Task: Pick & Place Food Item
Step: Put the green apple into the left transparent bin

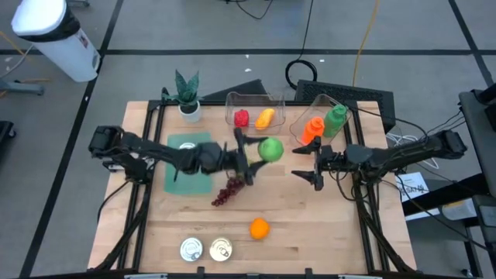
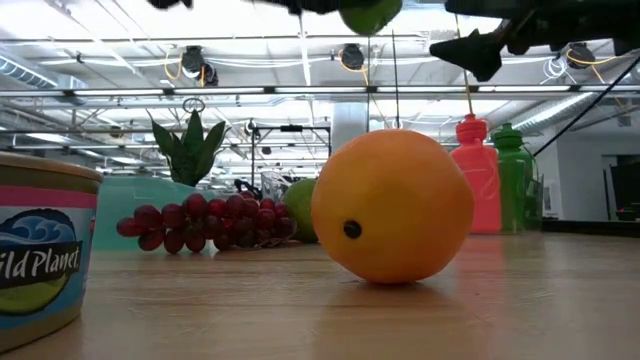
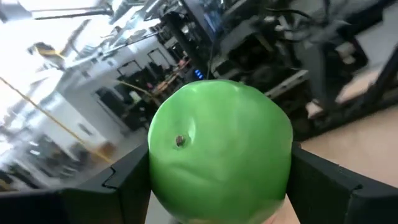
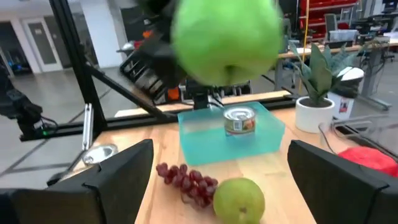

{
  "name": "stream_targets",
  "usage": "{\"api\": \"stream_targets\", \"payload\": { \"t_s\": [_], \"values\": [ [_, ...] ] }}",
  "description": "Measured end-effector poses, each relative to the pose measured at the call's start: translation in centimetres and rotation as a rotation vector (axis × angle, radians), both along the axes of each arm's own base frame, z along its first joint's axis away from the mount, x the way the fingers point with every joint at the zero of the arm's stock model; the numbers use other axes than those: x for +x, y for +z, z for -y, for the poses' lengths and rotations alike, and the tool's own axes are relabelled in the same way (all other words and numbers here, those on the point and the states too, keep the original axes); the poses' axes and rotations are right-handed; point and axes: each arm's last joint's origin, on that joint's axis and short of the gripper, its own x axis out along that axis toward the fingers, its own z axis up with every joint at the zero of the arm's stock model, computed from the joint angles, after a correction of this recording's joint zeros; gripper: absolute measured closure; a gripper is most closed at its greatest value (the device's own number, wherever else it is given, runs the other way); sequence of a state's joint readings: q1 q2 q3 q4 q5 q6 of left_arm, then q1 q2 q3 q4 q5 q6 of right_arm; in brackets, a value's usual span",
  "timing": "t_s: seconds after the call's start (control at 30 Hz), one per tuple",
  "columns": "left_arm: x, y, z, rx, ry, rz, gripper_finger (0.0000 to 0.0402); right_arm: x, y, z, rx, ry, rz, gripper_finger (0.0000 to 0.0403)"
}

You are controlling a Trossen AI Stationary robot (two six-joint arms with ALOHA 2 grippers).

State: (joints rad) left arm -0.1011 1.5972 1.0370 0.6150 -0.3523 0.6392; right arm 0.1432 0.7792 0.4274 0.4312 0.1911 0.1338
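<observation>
Seen from above, two dark robot arms reach toward the middle of a wooden table [image 1: 325,225]. The left arm stretches in nearly level from the table's left side, and its left gripper [image 1: 260,153] is clamped around a green apple [image 1: 270,149], a finger pressed against each side. The apple is held up in the air above the table's centre, just in front of a clear bin [image 1: 254,101] holding red and yellow items. The right arm extends in from the right side, its right gripper [image 1: 308,165] spread wide and empty, pointing at the apple from nearby. Below the apple, on the table, lie a bunch of red grapes [image 1: 229,191] and a green pear [image 4: 239,200]. A teal tray [image 1: 188,172] with a can sits under the left arm. An orange [image 1: 259,228] rests nearer the front edge.
</observation>
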Motion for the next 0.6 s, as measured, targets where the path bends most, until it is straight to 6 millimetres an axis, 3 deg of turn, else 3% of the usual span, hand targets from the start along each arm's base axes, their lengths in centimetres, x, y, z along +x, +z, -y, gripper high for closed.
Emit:
{"api": "stream_targets", "payload": {
  "t_s": [0.27,0.37,0.47,0.6],
  "values": [
    [-2.3,-3.9,-9.5,-0.342,0.026,0.117,0.0114,-0.9,0.1,0.2,-0.041,-0.024,-0.034,0.0046],
    [-3.2,-5.0,-12.5,-0.535,0.108,0.169,0.0114,-0.9,0.1,0.2,-0.046,-0.029,-0.034,0.0046],
    [-3.4,-6.2,-15.0,-0.636,0.202,0.158,0.0114,-0.9,0.0,0.3,-0.059,-0.048,-0.039,0.0046],
    [-2.1,-6.7,-17.0,-0.706,0.251,0.148,0.0114,-0.9,0.0,0.3,-0.073,-0.048,-0.041,0.0046]
  ]
}}
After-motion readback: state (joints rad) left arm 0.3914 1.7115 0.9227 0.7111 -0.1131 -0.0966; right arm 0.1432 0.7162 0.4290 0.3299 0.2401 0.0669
